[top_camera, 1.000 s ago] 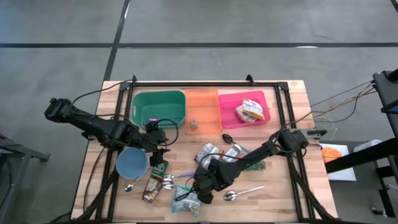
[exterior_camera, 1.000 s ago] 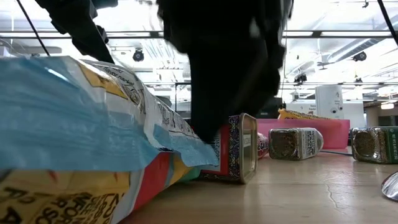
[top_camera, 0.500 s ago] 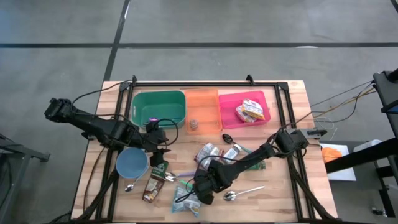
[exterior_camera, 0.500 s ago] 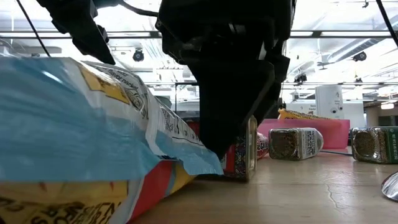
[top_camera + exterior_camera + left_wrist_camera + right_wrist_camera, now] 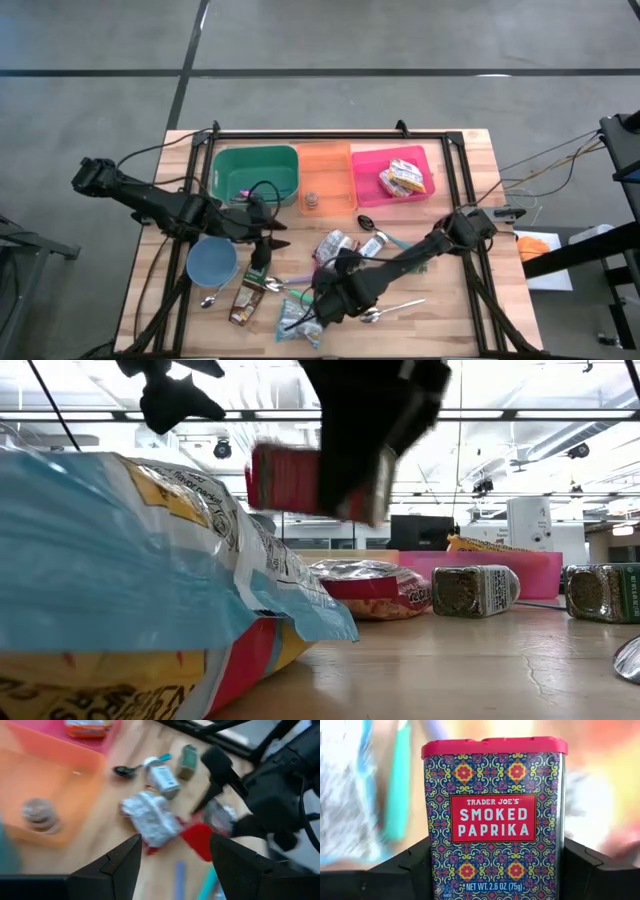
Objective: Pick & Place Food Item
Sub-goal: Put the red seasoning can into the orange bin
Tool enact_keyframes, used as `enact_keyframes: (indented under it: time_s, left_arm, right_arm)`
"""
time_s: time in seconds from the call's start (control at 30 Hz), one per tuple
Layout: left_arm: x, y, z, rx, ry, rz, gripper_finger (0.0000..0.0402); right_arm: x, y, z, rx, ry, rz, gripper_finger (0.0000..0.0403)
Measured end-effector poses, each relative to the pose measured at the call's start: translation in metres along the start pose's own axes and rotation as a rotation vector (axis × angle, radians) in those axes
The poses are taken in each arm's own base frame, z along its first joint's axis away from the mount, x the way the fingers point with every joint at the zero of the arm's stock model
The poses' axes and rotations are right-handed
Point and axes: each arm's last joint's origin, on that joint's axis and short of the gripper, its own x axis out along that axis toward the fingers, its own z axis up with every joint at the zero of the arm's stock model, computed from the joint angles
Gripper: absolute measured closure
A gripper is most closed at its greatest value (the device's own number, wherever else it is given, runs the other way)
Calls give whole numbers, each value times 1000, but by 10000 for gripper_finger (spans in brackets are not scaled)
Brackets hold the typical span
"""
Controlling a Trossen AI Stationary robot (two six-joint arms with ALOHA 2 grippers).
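A smoked paprika tin (image 5: 492, 820), patterned blue and red with a red lid, hangs above the table's near middle (image 5: 310, 480), and my right gripper (image 5: 335, 290) is shut on it. In the left wrist view the tin (image 5: 197, 840) shows red beside the right arm. My left gripper (image 5: 270, 237) hovers left of the table's middle, near the blue bowl (image 5: 212, 262). Its fingers (image 5: 175, 865) are open with nothing between them. My right gripper pinches the tin between its two fingers, one on each narrow side (image 5: 432, 865), at the end away from the red lid (image 5: 492, 745). The fingers come slanting down from the table's right side. The tin is lifted clear of the table.
Green (image 5: 255, 172), orange (image 5: 325, 170) and pink (image 5: 392, 175) bins line the far side; the pink one holds a snack packet. A foil packet (image 5: 335, 243), more tins (image 5: 475, 590), spoons and a big chip bag (image 5: 120, 590) lie around the near middle.
My right gripper has taken hold of the paprika tin, which lay on the table, and has risen with it; the tin now hangs clear of the table. My left gripper has tipped upward and shifted a little toward the table's right.
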Motion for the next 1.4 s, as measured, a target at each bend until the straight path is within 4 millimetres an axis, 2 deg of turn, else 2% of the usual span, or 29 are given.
enact_keyframes:
  time_s: [0.17, 0.37, 0.53, 0.67, 0.9, 1.4]
  left_arm:
    - [0, -5, 4, -72, -25, -76, 166]
    - [5, -11, 10, -94, -59, -168, 166]
    - [13, -11, 9, -105, -60, -142, 166]
    - [12, -12, 11, -82, -126, -96, 166]
    - [9, -21, 14, -26, -192, -124, 165]
    - [7, -20, 15, -69, -160, -168, 165]
  right_arm:
    - [-16, -4, 13, -80, -181, -145, 129]
    - [-24, -11, 25, -121, -287, -265, 129]
    - [-30, -15, 32, -111, -371, -345, 129]
    - [-36, -17, 35, -69, -442, -405, 129]
    - [-46, -18, 40, -56, -475, -412, 129]
    - [-44, -18, 40, -67, -448, -393, 129]
